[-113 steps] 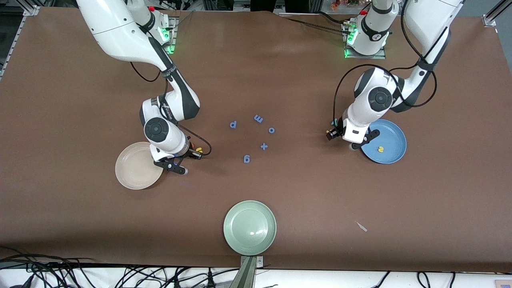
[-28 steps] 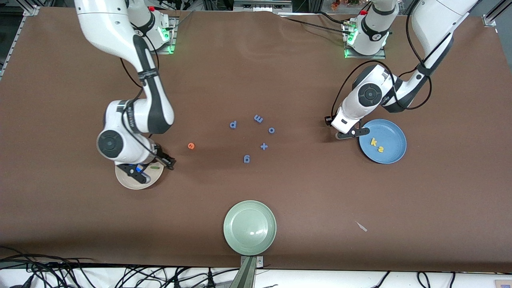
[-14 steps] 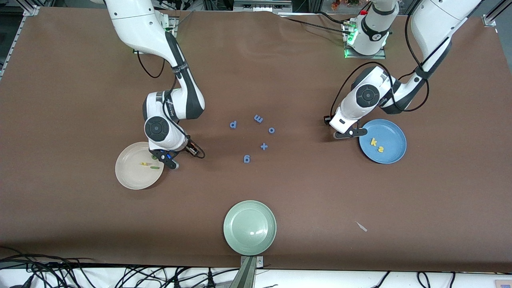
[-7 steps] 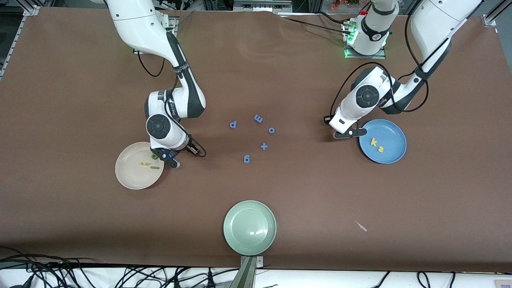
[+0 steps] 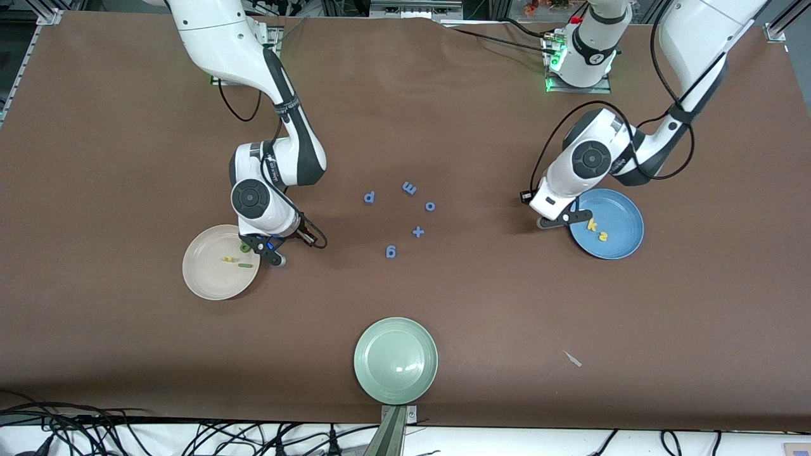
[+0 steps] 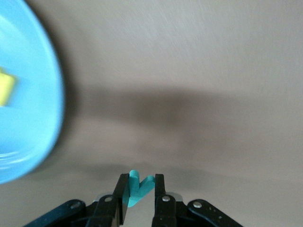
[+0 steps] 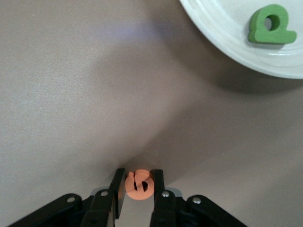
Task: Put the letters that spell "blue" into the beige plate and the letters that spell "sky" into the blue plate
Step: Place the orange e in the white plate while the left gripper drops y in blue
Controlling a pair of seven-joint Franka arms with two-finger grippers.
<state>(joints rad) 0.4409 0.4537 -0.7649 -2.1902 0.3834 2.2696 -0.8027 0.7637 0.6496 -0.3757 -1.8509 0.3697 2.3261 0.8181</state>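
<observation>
The beige plate holds three letters: a green b, a yellow u and a thin green l. The blue plate holds two, a yellow k and a yellow s. The pale green plate sits nearest the front camera. Five blue characters lie mid-table. The right gripper, beside the beige plate, pinches the orange e. The left gripper, beside the blue plate, is clamped on the teal y.

A robotics lab: brown table, aluminium framing, loose cables.
</observation>
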